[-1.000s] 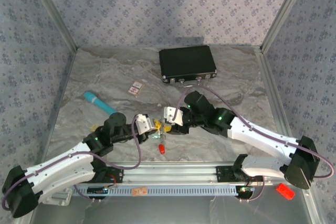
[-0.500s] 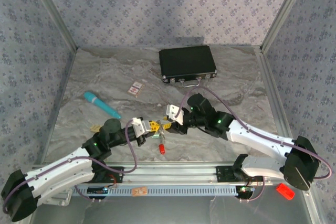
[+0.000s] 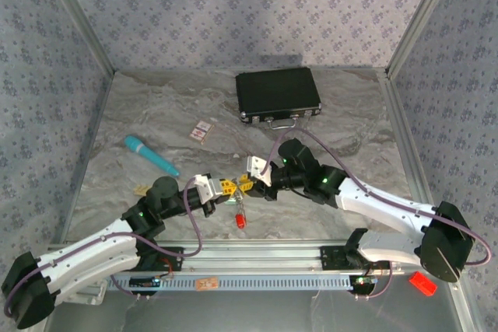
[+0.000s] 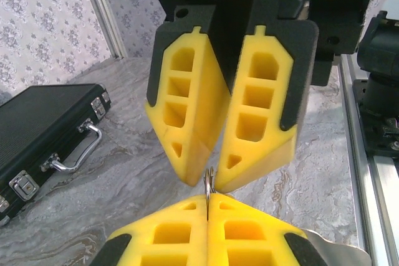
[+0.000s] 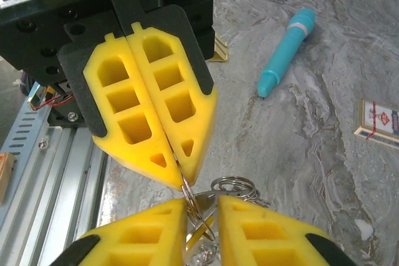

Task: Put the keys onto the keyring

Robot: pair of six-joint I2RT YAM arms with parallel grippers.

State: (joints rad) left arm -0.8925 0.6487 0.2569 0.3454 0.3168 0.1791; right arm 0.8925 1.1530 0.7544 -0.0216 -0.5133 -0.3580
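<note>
- Marbled grey, the table (image 3: 156,114) sat between papered walls, with a black case (image 3: 278,95) at its far edge and a teal stick (image 3: 148,153) toward its left edge, both well apart from the work.
- Close to the middle of the near edge, the two claws met tip to tip.
- The left gripper (image 4: 207,204) was clamped shut on the keyring (image 5: 232,185), whose thin wire stood edge-on between its pads.
- The right gripper (image 5: 201,207) had drawn its jaws in over the last second. They were still closing around the same ring, just beside the left claw's tips.
- In that same second the left claw had barely moved, staying lined up with the right one.
- The red tag (image 3: 240,221) sat just below the claws, toward the near edge, where it was a second before.
- Small metal pieces bunched under the ring between the right fingers. Whether any of them was one of the keys was too small to tell.
- Judgement: with the left claw on the ring and the right one still closing, it was braced for working the coil open. No key looked threaded on yet.
</note>
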